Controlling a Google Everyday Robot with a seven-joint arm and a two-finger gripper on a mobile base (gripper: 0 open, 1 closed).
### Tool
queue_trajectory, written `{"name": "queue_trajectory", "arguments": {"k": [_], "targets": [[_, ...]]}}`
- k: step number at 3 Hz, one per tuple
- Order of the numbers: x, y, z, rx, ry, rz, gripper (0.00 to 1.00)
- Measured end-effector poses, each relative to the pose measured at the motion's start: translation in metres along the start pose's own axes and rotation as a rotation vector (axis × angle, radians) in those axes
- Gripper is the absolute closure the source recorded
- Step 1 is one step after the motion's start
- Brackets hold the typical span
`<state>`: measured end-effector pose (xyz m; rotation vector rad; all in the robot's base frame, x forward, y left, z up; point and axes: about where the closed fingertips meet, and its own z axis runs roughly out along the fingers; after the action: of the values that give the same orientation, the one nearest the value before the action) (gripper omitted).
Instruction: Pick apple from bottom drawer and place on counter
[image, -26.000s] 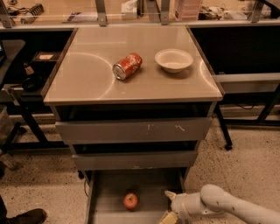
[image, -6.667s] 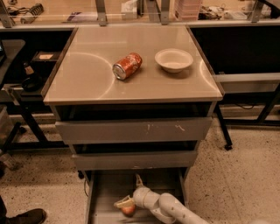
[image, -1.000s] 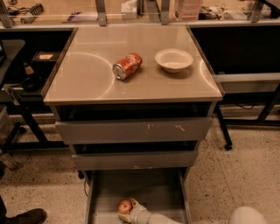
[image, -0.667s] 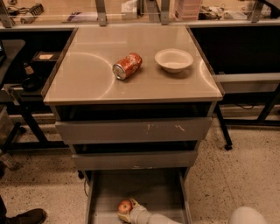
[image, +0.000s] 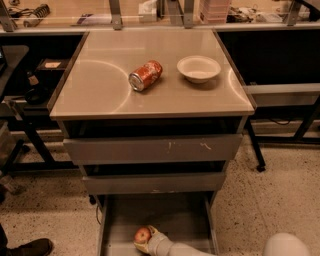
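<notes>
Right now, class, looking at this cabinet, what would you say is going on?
A robot arm reaches down into the open bottom drawer, and its gripper is right against the apple near the drawer's front. The apple is in the drawer and not yet on the counter. Up there, a soda can lies on its side beside a white bowl.
</notes>
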<state>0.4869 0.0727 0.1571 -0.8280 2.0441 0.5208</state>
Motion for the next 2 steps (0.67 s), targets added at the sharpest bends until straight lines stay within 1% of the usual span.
{"name": "queue_trajectory", "arguments": {"k": [1, 2], "targets": [[-0.018, 0.005, -0.011, -0.004, 0.035, -0.004, 1.00], [-0.062, 0.009, -0.055, 0.029, 0.099, 0.032, 1.00]]}}
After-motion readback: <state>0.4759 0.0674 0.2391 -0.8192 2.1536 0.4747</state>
